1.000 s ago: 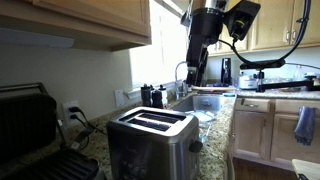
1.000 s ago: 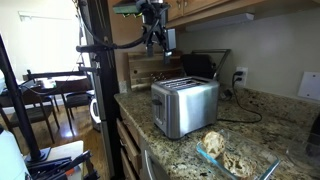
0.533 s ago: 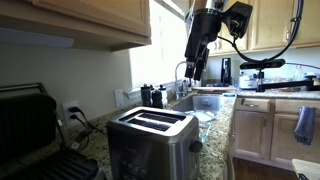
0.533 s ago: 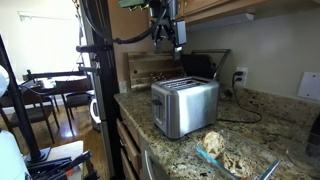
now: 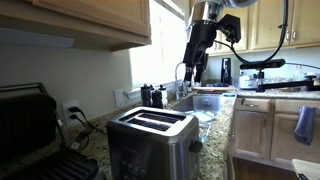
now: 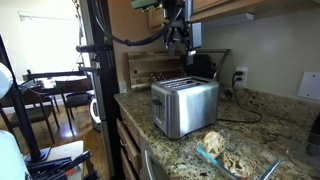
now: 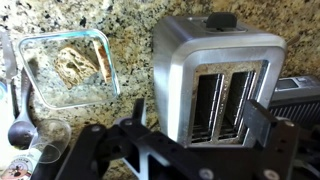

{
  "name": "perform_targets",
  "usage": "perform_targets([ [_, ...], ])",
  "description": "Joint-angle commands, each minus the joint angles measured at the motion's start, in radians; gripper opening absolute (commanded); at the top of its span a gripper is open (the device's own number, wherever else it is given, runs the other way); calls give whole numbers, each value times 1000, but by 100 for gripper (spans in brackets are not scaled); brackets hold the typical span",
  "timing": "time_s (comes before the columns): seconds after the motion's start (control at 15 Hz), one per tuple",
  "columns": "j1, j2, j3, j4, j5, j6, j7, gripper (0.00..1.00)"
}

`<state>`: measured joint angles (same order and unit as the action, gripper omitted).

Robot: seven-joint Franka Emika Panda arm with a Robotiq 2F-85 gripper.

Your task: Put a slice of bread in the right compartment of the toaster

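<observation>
The brushed-steel toaster (image 5: pixel 150 142) (image 6: pixel 185 106) stands on the granite counter, both slots empty. In the wrist view the toaster (image 7: pixel 200 60) lies right below my gripper (image 7: pixel 198 118), and its two slots show between the fingers. High above the toaster, my gripper (image 5: pixel 192 76) (image 6: pixel 179 44) hangs open with nothing in it. A golden-brown slice of bread (image 6: pixel 212 143) sits in a glass dish (image 6: pixel 203 155) on the counter beside the toaster. In the wrist view the glass dish (image 7: pixel 35 92) holds the bread (image 7: pixel 72 63).
A black contact grill (image 5: pixel 30 125) (image 7: pixel 297 95) stands close to the toaster. Wooden cabinets (image 5: pixel 80 25) hang overhead. A spoon (image 7: pixel 15 128) and a drinking glass (image 7: pixel 45 160) lie near the dish. The robot's stand (image 6: pixel 97 100) rises at the counter's edge.
The arm has swung sideways above the counter, carrying the gripper further over the toaster. The jaws stayed open and empty.
</observation>
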<state>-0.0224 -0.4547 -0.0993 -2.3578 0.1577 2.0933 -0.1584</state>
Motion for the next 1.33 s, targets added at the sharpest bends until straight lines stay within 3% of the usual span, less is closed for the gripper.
perform_targets([
  [0.0, -18, 33, -7, 24, -25, 9, 7, 100],
  [1.27, -72, 174, -35, 57, -34, 6, 24, 100],
])
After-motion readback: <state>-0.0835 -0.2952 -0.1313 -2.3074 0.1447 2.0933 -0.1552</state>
